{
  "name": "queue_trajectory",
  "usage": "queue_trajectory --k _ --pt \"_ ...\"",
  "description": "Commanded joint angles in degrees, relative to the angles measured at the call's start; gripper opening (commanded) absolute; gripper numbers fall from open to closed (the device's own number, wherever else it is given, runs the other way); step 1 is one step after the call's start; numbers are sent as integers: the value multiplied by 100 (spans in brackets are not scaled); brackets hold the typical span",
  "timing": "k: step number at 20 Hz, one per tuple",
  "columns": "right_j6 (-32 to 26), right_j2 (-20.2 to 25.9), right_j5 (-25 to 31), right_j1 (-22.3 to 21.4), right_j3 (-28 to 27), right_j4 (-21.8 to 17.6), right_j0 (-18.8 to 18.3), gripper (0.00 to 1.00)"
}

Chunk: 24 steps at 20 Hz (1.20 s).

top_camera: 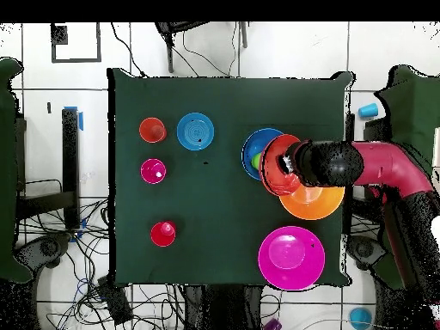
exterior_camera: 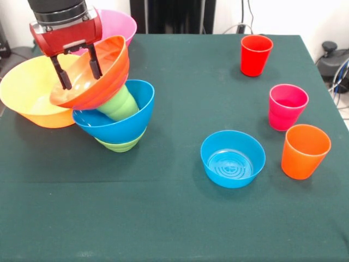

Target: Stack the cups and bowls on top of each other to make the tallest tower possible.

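- Nearest the camera: small translucent blue bowl (exterior_camera: 233,159), upright, ringed bottom visible, alone on green table (exterior_camera: 174,218).
- Just right of it: orange cup (exterior_camera: 305,151); behind that, magenta-pink cup (exterior_camera: 287,106); farther back, red cup (exterior_camera: 256,54). All three upright, apart from one another, unstacked.
- Tower (exterior_camera: 112,103) at left of front view: small green bowl (exterior_camera: 121,145) at base, wide blue bowl (exterior_camera: 117,121) nested in it and tipped, light green cup (exterior_camera: 119,105) lying slanted inside blue bowl, shallow orange-red bowl (exterior_camera: 92,73) on top, steeply tilted.
- Gripper (exterior_camera: 78,70): fingers apart, both reaching down inside orange-red bowl; actual contact not discernible.
- Big yellow-orange bowl (exterior_camera: 30,93) just beside tower, seemingly touching orange-red bowl; big pink bowl (exterior_camera: 117,24) behind gripper.
- Judged stage: top bowl being placed or released; six pieces left off the pile.
- Risk: slanted cup gives poor seat, though orange-red bowl stays on with gripper open.
- Risk: finger snagging rim on withdrawal, dragging whole leaning stack over.
- Risk: tilt compounding with each added piece; re-seating cup upright probably needed first.
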Motion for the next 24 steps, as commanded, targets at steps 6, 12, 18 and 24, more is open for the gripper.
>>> queue_trajectory --k 6,12,18,24 --pt "379 -133 166 -1180 844 605 209 100" --pt "331 -112 256 -1770 1086 1048 222 100" --pt "389 -190 249 -2090 1199 1336 380 100" --pt "608 -363 241 -2213 1147 1477 659 100"
